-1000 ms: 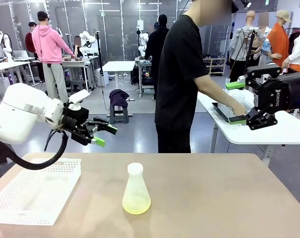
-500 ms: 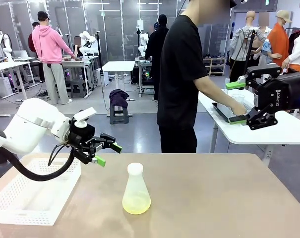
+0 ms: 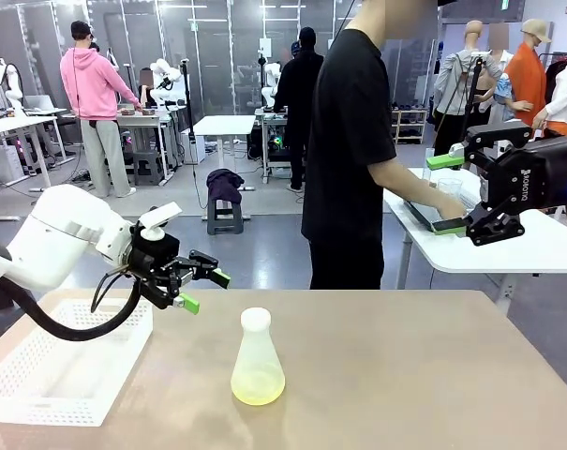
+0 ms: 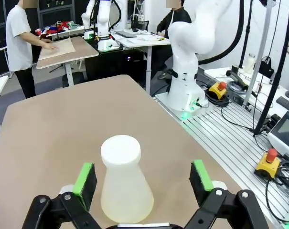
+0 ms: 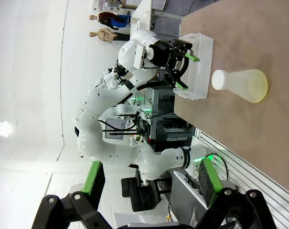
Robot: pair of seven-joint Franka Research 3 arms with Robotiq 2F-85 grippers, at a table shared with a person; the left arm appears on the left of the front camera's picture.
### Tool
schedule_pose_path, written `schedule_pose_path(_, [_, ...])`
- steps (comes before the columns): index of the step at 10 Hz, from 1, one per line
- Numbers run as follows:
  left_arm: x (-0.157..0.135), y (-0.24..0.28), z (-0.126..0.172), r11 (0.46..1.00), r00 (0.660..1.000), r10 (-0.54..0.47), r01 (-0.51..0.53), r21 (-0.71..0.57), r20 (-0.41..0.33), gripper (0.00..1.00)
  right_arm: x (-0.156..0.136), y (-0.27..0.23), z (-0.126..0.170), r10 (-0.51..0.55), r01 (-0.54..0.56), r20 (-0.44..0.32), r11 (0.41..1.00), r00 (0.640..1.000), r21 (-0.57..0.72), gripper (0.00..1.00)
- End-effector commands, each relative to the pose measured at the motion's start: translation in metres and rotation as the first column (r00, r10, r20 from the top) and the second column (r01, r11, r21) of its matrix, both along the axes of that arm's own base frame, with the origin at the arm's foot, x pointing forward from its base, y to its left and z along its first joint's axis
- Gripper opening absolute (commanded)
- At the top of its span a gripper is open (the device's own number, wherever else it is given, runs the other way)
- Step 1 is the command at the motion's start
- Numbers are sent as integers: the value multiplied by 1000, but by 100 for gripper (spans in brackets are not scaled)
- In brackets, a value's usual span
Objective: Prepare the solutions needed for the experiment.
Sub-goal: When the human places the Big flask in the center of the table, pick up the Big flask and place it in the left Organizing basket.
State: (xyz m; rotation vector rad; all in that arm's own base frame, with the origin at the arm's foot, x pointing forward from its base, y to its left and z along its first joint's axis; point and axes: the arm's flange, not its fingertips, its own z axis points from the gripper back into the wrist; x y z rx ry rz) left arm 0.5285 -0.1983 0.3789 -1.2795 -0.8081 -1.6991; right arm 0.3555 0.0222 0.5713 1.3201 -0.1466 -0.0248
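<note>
Nearest us on the tan tabletop (image 3: pixel 424 375) we note a frosted conical flask with a white stopper (image 3: pixel 257 359), upright, with the solutions (image 3: pixel 258 389), a shallow layer of pale yellow-green watery liquid, pooled in its base. To its left, near the table's edge, sits a white perforated plastic basket (image 3: pixel 67 366); we can make out nothing in it. Above the basket's far side hangs the left gripper (image 3: pixel 201 288), black with green pads, jaws released and grasping nothing, pointed toward the flask and level with its neck but apart from it. In the left wrist view the flask stands between the spread fingers, untouched. The right gripper (image 3: pixel 449 194) is held high at the right, well apart from the flask, likewise released and empty. We judge the task barely begun: one vessel with liquid stands ready, no second vessel is on our table, and nothing is grasped; taking up the flask looks like the step in hand. The path from left gripper to flask looks unobstructed. Beyond the far edge a person in a black shirt (image 3: pixel 349 150) stands turned away, hands at a tray on a white side table (image 3: pixel 545 248).
</note>
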Motion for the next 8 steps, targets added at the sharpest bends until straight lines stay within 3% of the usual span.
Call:
schedule_pose_path(1, [-2, -1, 4, 1000, 1000, 4, -4, -6, 4, 100, -1, 1, 1, -1, 1, 10, 1000, 1000, 13, 100])
schedule_pose_path(4, [12, -18, -31, 995, 1000, -9, 7, 95, 17, 100, -1, 1, 1, -1, 1, 10, 1000, 1000, 13, 100])
schedule_pose_path(8, [19, -56, -55, 987, 997, -55, 47, 151, 48, 100, -1, 1, 1, -1, 1, 10, 1000, 1000, 13, 100])
